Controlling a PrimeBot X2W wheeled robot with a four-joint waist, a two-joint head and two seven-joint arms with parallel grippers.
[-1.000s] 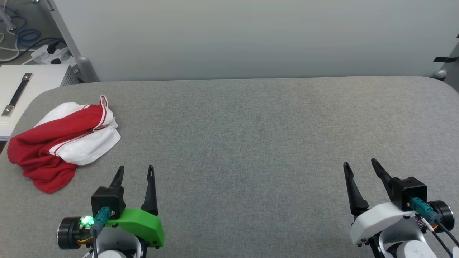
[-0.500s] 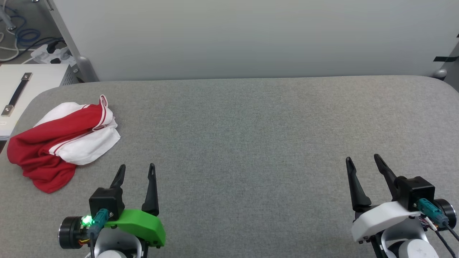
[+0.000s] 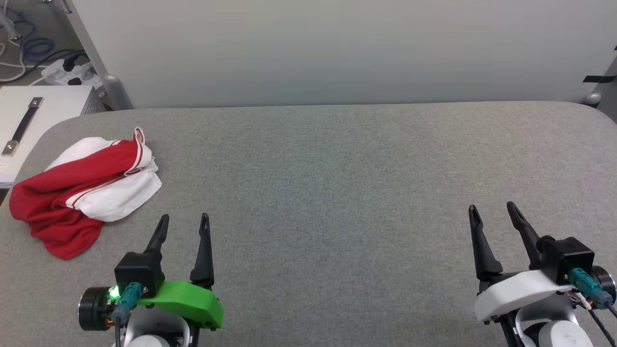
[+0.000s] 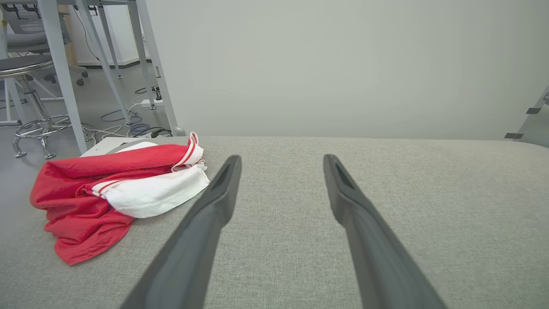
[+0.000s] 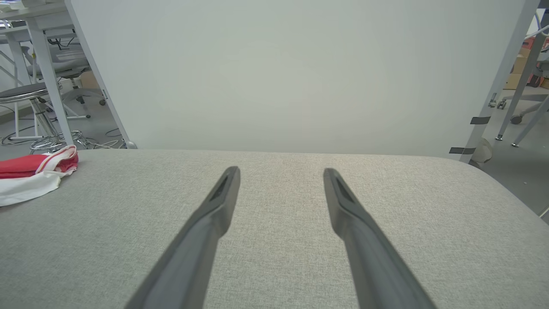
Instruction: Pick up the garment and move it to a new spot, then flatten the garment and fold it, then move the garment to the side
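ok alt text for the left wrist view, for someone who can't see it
A crumpled red and white jersey T-shirt lies on a grey fabric-covered table, left of and apart from the open, empty left pincer. A pale wall stands behind.

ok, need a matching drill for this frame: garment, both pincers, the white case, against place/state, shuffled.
1. garment
2. left pincer
3. right pincer
4. white case

A. off the table, beside its far-left corner
B. open, over bare table at the right
C. crumpled on the table's left side
D. open, on the near side of the garment, not touching it

Pairs: 1-C, 2-D, 3-B, 4-A
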